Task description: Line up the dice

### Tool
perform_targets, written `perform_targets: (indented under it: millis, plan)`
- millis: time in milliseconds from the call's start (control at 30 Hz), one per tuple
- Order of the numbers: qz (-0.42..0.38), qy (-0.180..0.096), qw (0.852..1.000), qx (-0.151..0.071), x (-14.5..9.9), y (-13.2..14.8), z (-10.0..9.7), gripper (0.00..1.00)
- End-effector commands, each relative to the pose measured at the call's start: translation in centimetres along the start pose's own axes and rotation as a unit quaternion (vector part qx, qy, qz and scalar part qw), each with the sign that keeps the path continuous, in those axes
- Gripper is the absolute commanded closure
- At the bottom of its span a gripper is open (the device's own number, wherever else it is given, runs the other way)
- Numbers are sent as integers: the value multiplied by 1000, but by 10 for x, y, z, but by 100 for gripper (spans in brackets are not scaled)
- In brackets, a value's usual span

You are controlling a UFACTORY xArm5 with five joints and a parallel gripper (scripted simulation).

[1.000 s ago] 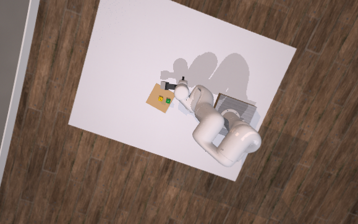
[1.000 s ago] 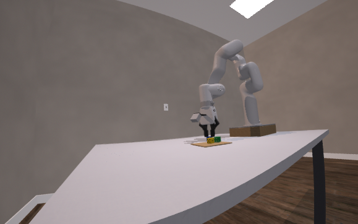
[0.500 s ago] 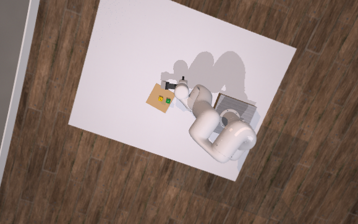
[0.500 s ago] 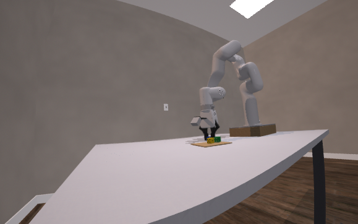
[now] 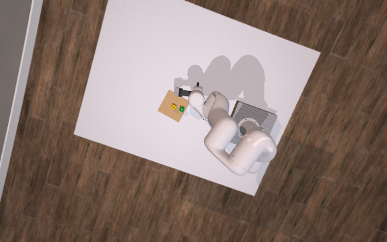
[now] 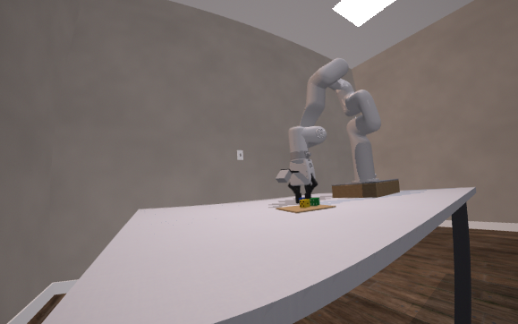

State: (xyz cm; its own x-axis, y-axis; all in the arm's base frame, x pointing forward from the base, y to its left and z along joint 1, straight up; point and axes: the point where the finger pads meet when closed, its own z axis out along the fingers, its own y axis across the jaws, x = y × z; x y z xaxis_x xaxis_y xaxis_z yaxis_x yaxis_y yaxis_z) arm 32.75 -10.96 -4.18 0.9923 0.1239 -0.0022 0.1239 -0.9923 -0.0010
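Note:
A tan mat [image 5: 173,103] lies on the white table, left of the robot's base. A yellow die [image 5: 173,106] and a green die [image 5: 182,108] sit side by side on it, the green one nearer the base. They also show in the side view, yellow [image 6: 304,203] and green [image 6: 315,201], on the mat [image 6: 305,208]. I see no third die; the arm may hide it. My gripper [image 6: 302,197] [image 5: 186,92] points straight down, low over the table just behind the two dice, at the mat's far corner. Its fingers stand partly apart, and I see nothing between them.
The arm's base stands on a brown block [image 6: 365,188] at the table's right side, also seen from above [image 5: 256,118]. The arm's elbow arches high over the block. The table edge runs close behind the base.

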Motion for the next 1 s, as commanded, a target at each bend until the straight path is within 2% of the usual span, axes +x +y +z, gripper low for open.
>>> perform_targets:
  millis: [0,767,800,967]
  plan:
    - [0,1,1000,-1,1,0,-1,58]
    - [0,1,1000,-1,1,0,-1,58]
    - [0,1,1000,-1,1,0,-1,79]
    - [0,1,1000,-1,1,0,-1,79]
